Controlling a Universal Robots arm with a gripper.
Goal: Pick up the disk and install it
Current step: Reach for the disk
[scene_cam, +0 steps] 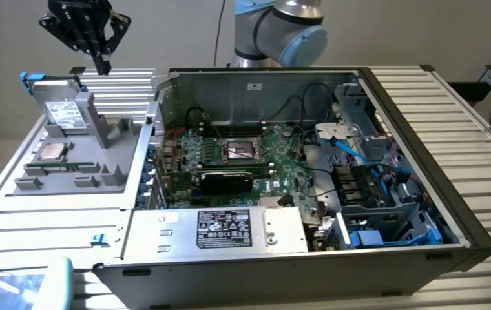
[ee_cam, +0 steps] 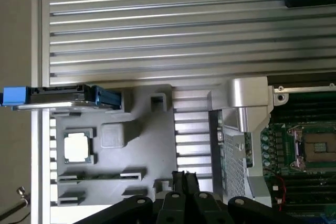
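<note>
Disk: silver-grey, white label, bright blue carrier. Tray: plain matte grey. Table: silver, ribbed stripes. Motherboard: green. Cables: blue. Supply box: silver, black label. Case: black rim, grey inside. Gripper: black. Arm: pale blue and grey.

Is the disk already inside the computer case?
No, the disk stands in the grey holder outside the case.

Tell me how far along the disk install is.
Nothing looks done yet. The disk sits in the grey fixture beside the open computer case. The hand hangs above the fixture, shut and empty. Picking up and installing are both left.
</note>
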